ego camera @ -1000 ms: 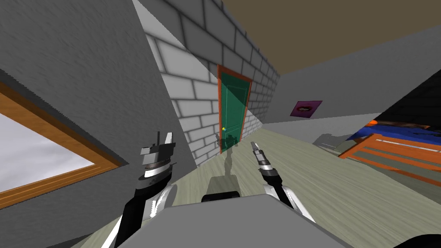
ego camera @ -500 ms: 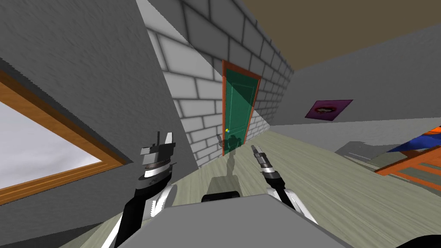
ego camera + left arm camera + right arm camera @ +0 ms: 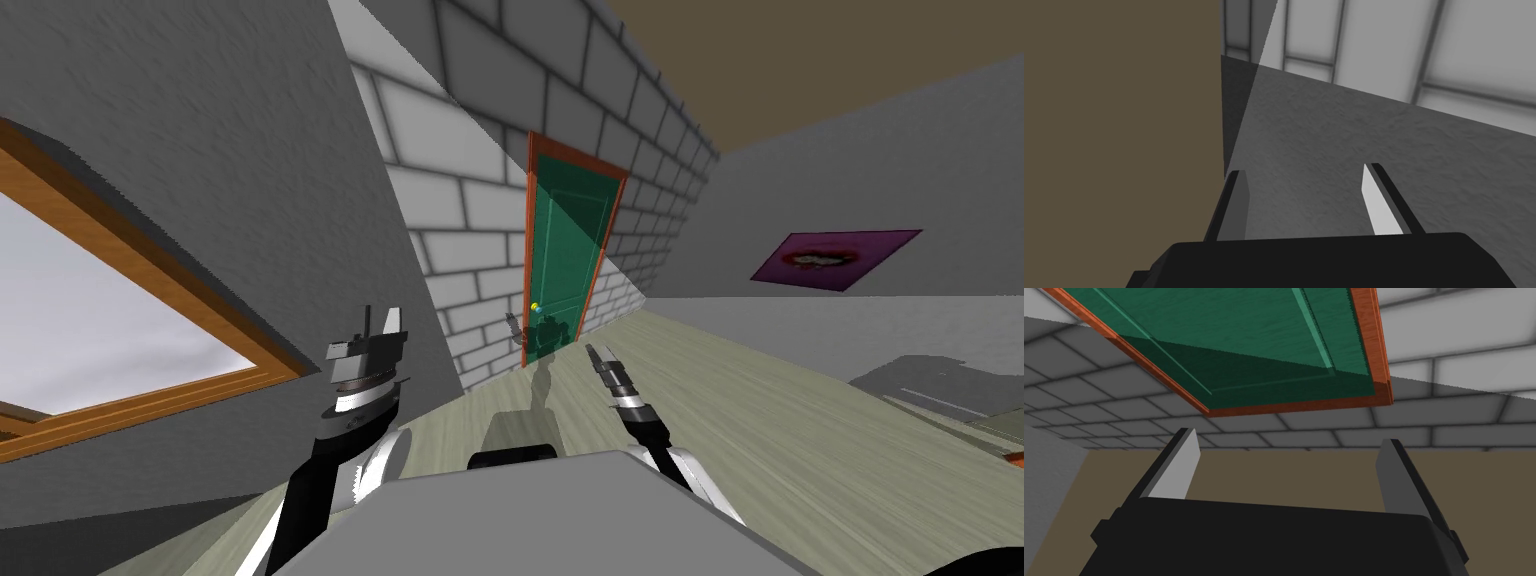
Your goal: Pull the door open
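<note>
A green door (image 3: 568, 250) in an orange frame (image 3: 529, 240) stands shut in the brick wall ahead, some way off across the floor. Its small yellow knob (image 3: 535, 307) sits at the door's left edge. My right gripper (image 3: 596, 353) is held out low before me, well short of the door, and stands open with nothing between its fingers. In the right wrist view, the right gripper (image 3: 1289, 438) points at the brick wall above the top edge of the green door (image 3: 1249, 328). My left gripper (image 3: 382, 320) is raised beside the grey wall, open and empty, its fingers (image 3: 1376, 200) wide apart.
A grey wall (image 3: 200, 150) with a wood-framed window (image 3: 150, 300) runs close along my left. The pale plank floor (image 3: 760, 420) stretches to the door. A purple picture (image 3: 835, 258) hangs on the right wall. My shadow falls on the floor and the door's foot.
My view has swung: the door has shifted right in the picture and looks slightly nearer, and the orange bed has slid off the right edge. Both arms keep their pose.
</note>
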### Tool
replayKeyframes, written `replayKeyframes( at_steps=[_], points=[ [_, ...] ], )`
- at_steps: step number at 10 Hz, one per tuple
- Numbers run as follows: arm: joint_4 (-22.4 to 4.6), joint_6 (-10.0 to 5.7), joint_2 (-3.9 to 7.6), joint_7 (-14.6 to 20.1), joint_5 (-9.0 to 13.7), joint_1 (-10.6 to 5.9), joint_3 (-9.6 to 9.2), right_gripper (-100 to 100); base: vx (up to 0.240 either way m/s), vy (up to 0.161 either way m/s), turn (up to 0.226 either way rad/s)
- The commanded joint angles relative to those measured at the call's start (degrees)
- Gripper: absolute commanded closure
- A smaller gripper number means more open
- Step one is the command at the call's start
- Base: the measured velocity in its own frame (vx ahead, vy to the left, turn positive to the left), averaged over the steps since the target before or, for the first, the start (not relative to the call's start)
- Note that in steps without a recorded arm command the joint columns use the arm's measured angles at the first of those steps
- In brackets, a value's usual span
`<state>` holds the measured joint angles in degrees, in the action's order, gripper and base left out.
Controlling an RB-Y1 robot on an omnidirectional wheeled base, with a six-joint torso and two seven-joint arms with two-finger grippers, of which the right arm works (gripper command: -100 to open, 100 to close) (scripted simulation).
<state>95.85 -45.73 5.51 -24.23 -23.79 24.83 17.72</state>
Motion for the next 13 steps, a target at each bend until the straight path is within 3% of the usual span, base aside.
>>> replayKeyframes(
  at_steps=[1,6,13],
  points=[
    [-1.62,-1.16,0.05,-1.38,-1.04,0.05,1.15,-100,0.106,-0.050,0.095],
    [-7.59,-4.28,-0.10,-5.74,-4.63,-0.73,4.97,-100,0.122,-0.032,0.147],
    [-17.13,-9.27,-1.14,-12.72,-10.36,-1.98,11.07,-100,0.123,-0.063,0.158]
  ],
)
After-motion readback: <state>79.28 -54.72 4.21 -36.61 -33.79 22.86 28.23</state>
